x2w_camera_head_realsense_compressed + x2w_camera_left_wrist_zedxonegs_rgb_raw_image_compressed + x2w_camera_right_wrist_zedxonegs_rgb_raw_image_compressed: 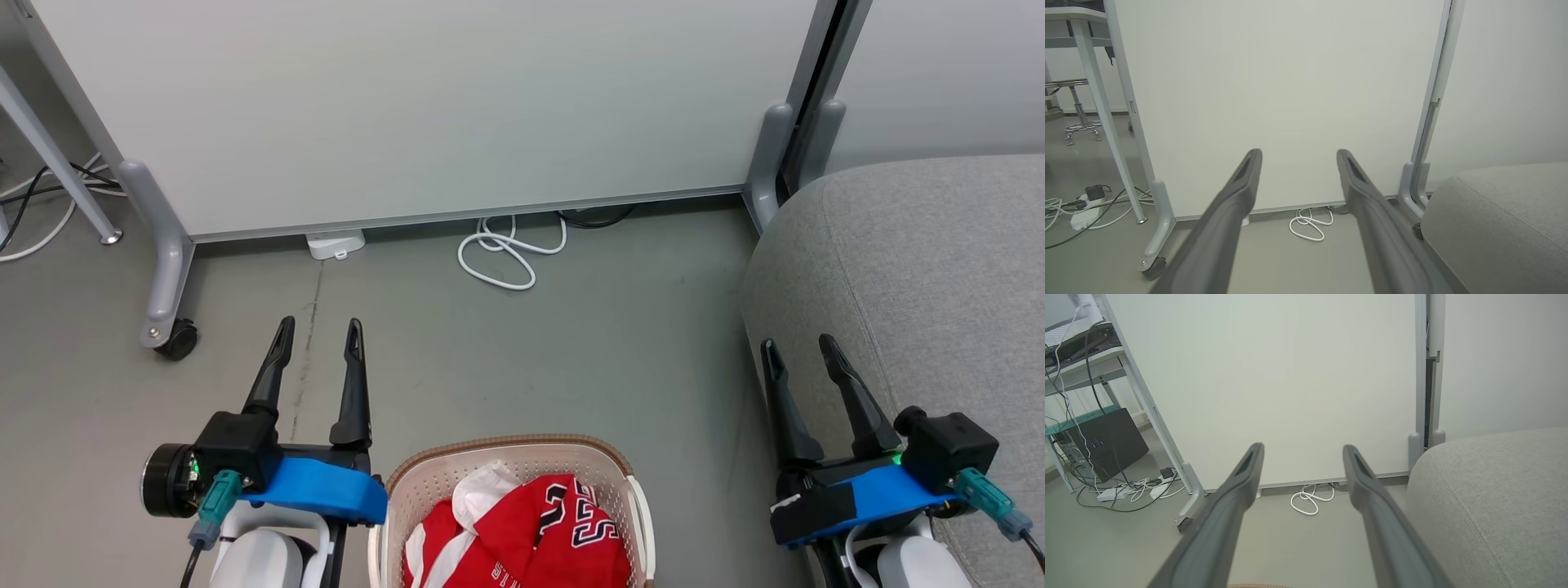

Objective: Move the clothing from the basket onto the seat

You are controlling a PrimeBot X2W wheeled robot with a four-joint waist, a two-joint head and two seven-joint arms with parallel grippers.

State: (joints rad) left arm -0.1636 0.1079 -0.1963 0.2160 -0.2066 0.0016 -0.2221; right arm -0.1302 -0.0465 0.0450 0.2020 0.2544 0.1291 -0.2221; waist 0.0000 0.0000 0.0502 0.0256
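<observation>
Red clothing (531,531) with white trim and dark letters lies crumpled in the cream perforated basket (441,474) at the bottom centre of the head view. The grey fabric seat (922,269) fills the right side; it appears too in the left wrist view (1502,220) and the right wrist view (1494,498). My left gripper (318,331) hangs open left of the basket, above the floor, holding nothing. At the seat's left edge my right gripper (798,343) stands open and empty. Both wrist views show spread fingers (1237,192) (1241,486) pointing at the white panel.
A white partition panel (424,106) on castored grey legs (167,278) stands ahead. A coiled white cable (506,253) and a white power block (335,243) lie at its foot. A table leg (57,163) and cables sit far left, with a dark computer case (1110,441) beyond.
</observation>
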